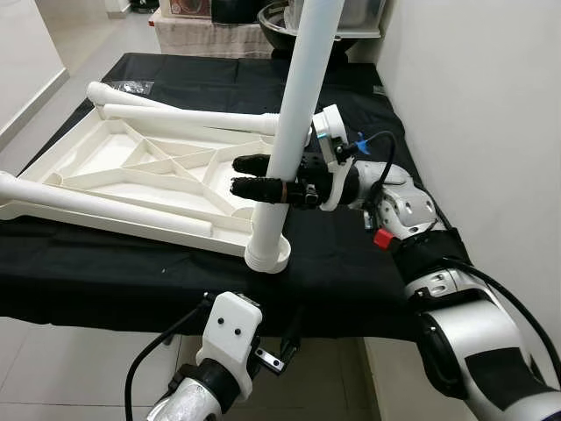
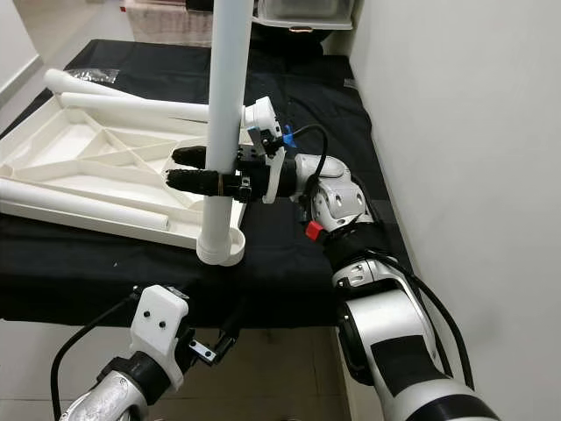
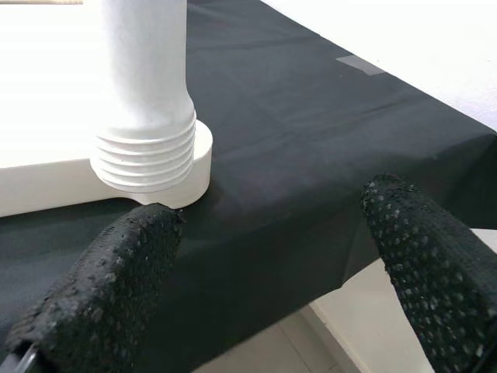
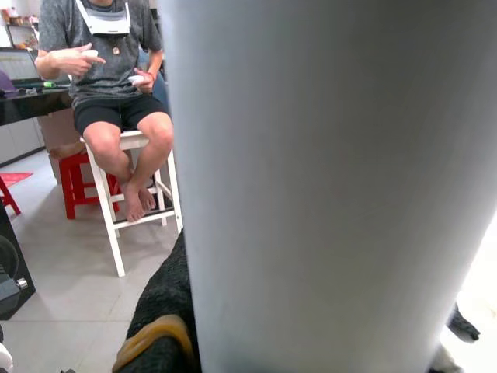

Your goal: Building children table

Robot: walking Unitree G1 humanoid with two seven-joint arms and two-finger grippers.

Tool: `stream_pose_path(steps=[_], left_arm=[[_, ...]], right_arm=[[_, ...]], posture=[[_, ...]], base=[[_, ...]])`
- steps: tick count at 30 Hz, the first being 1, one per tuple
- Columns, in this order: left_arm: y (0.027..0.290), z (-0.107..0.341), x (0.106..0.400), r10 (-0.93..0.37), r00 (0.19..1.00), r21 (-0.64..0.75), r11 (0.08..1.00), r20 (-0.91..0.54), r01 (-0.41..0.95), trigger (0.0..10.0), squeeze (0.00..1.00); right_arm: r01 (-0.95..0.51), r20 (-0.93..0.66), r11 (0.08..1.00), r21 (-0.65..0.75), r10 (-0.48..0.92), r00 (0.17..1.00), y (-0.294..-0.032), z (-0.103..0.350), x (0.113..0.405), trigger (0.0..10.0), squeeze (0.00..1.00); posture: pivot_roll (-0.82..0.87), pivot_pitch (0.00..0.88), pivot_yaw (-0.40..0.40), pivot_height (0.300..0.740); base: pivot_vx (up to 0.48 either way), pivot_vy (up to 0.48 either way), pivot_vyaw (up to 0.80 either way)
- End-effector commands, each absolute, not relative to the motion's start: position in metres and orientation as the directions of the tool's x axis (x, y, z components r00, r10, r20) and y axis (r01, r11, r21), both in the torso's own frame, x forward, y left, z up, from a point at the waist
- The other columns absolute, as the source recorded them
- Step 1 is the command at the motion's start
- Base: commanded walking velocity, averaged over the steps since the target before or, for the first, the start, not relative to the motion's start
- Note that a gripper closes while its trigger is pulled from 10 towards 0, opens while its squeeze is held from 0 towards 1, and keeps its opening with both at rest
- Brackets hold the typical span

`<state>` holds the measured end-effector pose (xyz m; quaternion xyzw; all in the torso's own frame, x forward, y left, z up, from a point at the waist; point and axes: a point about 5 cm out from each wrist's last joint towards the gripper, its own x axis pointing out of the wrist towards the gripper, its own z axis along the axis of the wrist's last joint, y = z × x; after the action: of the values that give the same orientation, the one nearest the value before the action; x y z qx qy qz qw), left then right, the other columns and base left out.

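Nearest the camera, the left gripper (image 3: 264, 256) hangs low before the front edge of the black cloth (image 1: 351, 263), its two black fingers (image 3: 101, 295) spread apart and holding nothing; its wrist view looks over the cloth's hem at the threaded foot of an upright leg. That upright table leg (image 1: 294, 132), a white plastic tube, stands just over the round corner socket (image 1: 268, 256) at the near right corner of the overturned white tabletop (image 1: 149, 167), which lies ribbed side up on the cloth. The right gripper (image 1: 263, 175) reaches in from the robot's right at about mid-height of the leg, one black finger passing behind the tube and the other in front, so that the pair brackets it; whether the fingers press on the tube cannot be told. In the right wrist view the tube stands large and close before the camera, and beyond it a person (image 4: 109, 85) sits on a white stool (image 4: 124, 202) beside a red stool (image 4: 66, 175). Three further white legs lie lengthwise along the tabletop, the near leg (image 1: 96, 203) at its front edge and the two far legs (image 1: 175, 114) at its back edge. A pale wall (image 1: 473, 96) rises just to the right of the cloth.
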<state>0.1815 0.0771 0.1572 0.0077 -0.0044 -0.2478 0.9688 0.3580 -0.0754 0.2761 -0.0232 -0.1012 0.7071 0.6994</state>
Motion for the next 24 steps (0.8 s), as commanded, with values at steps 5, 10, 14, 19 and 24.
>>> stream_pose_path(steps=[5, 10, 14, 19, 24], left_arm=[[0.081, 0.167, 0.178, -0.447, 0.892, 0.081, 0.893, 0.068, 0.442, 10.0, 0.00], [0.092, 0.171, 0.175, -0.334, 0.938, 0.126, 0.938, 0.097, 0.322, 10.0, 0.00], [0.093, 0.167, 0.173, -0.321, 0.944, 0.129, 0.942, 0.081, 0.309, 10.0, 0.00], [0.092, 0.166, 0.175, -0.327, 0.942, 0.128, 0.940, 0.076, 0.316, 10.0, 0.00], [0.091, 0.166, 0.174, -0.324, 0.943, 0.131, 0.941, 0.080, 0.313, 10.0, 0.00]], right_arm=[[-0.981, 0.068, -0.014, -0.191, 0.997, -0.028, -0.075, 0.272, 0.358, 10.0, 0.00], [-0.982, 0.021, 0.023, -0.188, 1.000, 0.020, -0.078, 0.267, 0.364, 10.0, 0.00], [-0.981, -0.006, 0.039, -0.190, 0.999, 0.041, -0.080, 0.264, 0.366, 10.0, 0.00], [-0.980, -0.022, 0.059, -0.191, 0.998, 0.064, -0.084, 0.264, 0.369, 10.0, 0.00], [-0.975, -0.044, 0.072, -0.208, 0.996, 0.083, -0.088, 0.265, 0.372, 10.0, 0.00]], posture=[[0.08, 0.113, -0.075, 0.740], [0.08, 0.111, -0.077, 0.740], [0.09, 0.114, -0.080, 0.740], [0.08, 0.120, -0.081, 0.740], [0.08, 0.129, -0.082, 0.740]], base=[[0.000, 0.000, 0.00], [0.000, 0.000, 0.00], [0.000, 0.000, 0.00], [0.000, 0.000, 0.00], [0.000, 0.000, 0.00]])
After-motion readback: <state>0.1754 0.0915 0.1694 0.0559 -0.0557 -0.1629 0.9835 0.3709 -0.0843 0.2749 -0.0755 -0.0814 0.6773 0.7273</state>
